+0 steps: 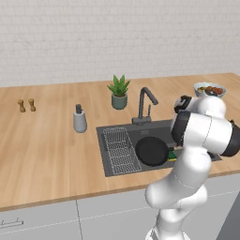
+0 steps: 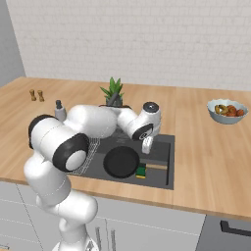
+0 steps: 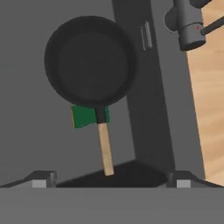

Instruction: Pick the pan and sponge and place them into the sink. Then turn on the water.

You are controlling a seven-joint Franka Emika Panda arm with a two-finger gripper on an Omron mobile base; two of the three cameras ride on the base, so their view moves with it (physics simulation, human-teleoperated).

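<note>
Hand view: one round black frying pan [image 3: 90, 61] with a tan handle and one green-topped sponge [image 3: 84, 117] beneath it lie in the dark grey sink [image 3: 30, 144], ahead of the gripper [image 3: 111, 179], jaws spread wide, empty.

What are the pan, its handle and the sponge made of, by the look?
Pan: matte black all over, probably coated metal. Its handle: pale tan, looks like wood, with a dark collar at the pan. Sponge: flat green top over a thin yellow edge, likely scouring pad on foam.
</note>
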